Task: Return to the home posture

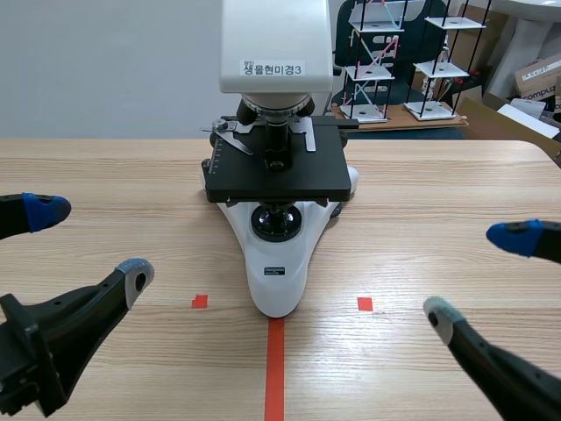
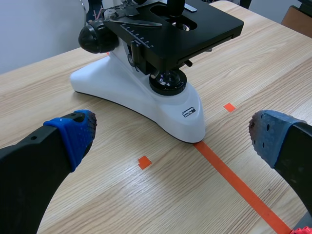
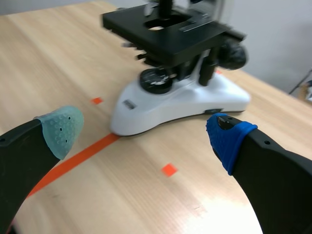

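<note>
Black fingers spread this wide are carrying the main risk. The left gripper (image 1: 88, 244) and the right gripper (image 1: 478, 276) are each hanging low over the pale wood-grain table (image 1: 105, 175), flanking the white-and-black laboratory microscope (image 1: 279, 272). Any swing inward on the way home would be bringing an outstretched finger toward its curved white base or its black square stage (image 1: 276, 171). A knock there could be pushing the instrument off the orange-red tape line (image 1: 274, 368) whose far end is meeting its base. Dropping lower would be scraping a pad along the tabletop. Neither mishap is looking likely as things stand, since both grippers are sitting well apart from the microscope, on the robot's side of it, with bare wood between.

As for the grippers themselves, both are gaping wide and gripping nothing. Each is showing two thick black fingers curved like tongs. On the right one, a blue dotted pad (image 3: 225, 139) is capping one tip and a paler grey-green pad (image 3: 61, 127) the other. The left one is looking much the same in the scene view. Both wrist views are showing the microscope's base ahead of the spread fingers, touching neither. Judging by the low, empty, mirrored pose, the return home is looking nearly or wholly done.
</note>
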Tool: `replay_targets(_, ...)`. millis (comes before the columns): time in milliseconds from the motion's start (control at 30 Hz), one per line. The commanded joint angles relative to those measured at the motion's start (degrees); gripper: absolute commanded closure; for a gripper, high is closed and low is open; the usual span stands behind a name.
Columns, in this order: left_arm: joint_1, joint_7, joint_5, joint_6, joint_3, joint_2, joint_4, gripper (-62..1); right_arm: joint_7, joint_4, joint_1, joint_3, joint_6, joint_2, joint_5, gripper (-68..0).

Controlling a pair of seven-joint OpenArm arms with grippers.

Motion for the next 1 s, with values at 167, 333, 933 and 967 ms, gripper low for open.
replay_targets(167,0.0,-0.8,-0.4,0.3,0.2,0.0,0.9,-62.3,-0.6,3.5,-1.3,0.2,0.3,-1.8,-0.2,-55.4)
replay_targets(333,0.0,-0.8,-0.4,0.3,0.2,0.0,0.9,-62.3,-0.4,3.5,-1.3,0.3,0.1,-4.2,-0.5,-55.3)
replay_targets(933,0.0,-0.8,-0.4,0.3,0.2,0.0,0.9,-62.3,0.3,3.5,-3.2,1.0,0.2,-4.5,-0.9,-67.9)
replay_targets(967,0.0,-0.8,-0.4,0.3,0.2,0.0,0.9,-62.3,0.3,3.5,-3.2,1.0,0.2,-4.5,-0.9,-67.9)
